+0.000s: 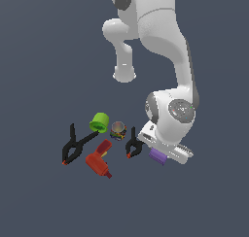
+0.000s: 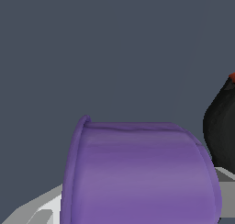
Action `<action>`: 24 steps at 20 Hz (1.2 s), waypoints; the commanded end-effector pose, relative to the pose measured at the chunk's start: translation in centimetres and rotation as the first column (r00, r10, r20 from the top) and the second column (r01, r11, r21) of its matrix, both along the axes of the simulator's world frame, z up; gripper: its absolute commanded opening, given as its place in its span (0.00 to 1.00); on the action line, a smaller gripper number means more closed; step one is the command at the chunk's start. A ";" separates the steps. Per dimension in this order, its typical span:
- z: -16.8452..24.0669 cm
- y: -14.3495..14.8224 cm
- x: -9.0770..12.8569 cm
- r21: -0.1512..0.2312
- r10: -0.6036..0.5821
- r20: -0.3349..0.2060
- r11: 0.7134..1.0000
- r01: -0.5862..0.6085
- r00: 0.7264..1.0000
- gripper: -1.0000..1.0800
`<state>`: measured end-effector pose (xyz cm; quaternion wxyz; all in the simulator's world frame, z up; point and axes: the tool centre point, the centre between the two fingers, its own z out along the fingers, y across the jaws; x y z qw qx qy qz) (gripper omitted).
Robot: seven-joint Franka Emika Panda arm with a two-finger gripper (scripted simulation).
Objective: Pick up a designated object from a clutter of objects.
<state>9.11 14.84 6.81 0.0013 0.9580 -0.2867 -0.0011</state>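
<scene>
The purple cup (image 1: 156,156) sits at the exterior view's right end of the clutter, directly under my hand. My gripper (image 1: 160,153) is down over it, and only part of the cup shows below the white hand. In the wrist view the purple cup (image 2: 137,172) fills the lower frame with its rim to one side. Grey fingers (image 2: 43,210) press against both of its sides. The gripper is shut on the cup.
A small black clamp (image 1: 133,146) lies just beside the cup and shows as a black clamp (image 2: 221,126) in the wrist view. Further towards the exterior view's left are a multicoloured can (image 1: 117,130), a green cup (image 1: 99,122), a red drill (image 1: 98,163) and a larger black clamp (image 1: 74,144).
</scene>
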 end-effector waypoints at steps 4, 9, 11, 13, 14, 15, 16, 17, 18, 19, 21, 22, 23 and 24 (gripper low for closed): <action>3.1 -1.7 -0.1 0.001 -0.001 0.003 1.000 0.001 1.000 0.00; 7.5 -4.2 -0.4 0.002 0.000 0.003 1.000 0.000 1.000 0.00; 9.6 -5.4 -0.5 0.002 0.000 0.003 1.000 0.000 1.000 0.00; 11.8 -6.7 -0.6 0.002 0.000 0.003 1.000 0.000 1.000 0.00; 12.9 -7.3 -0.7 0.002 0.000 0.003 1.000 0.000 1.000 0.00; 14.0 -8.0 -0.7 0.003 0.000 0.003 1.000 0.000 1.000 0.00; 15.1 -8.6 -0.8 0.003 0.000 0.003 1.000 0.000 1.000 0.00; 16.2 -9.2 -0.9 0.003 0.000 0.003 1.000 0.000 1.000 0.00; 17.2 -9.8 -0.9 0.003 0.000 0.003 1.000 0.000 1.000 0.00; 18.3 -10.5 -1.0 0.003 0.000 0.003 1.000 0.000 1.000 0.00; 20.5 -11.7 -1.1 0.003 0.000 0.003 1.000 0.000 1.000 0.00; 21.6 -12.3 -1.1 0.003 0.000 0.003 1.000 0.000 1.000 0.00; 22.7 -12.9 -1.1 0.003 0.000 0.003 1.000 0.000 1.000 0.00; 23.7 -13.5 -1.2 0.003 0.000 0.003 1.000 0.000 1.000 0.00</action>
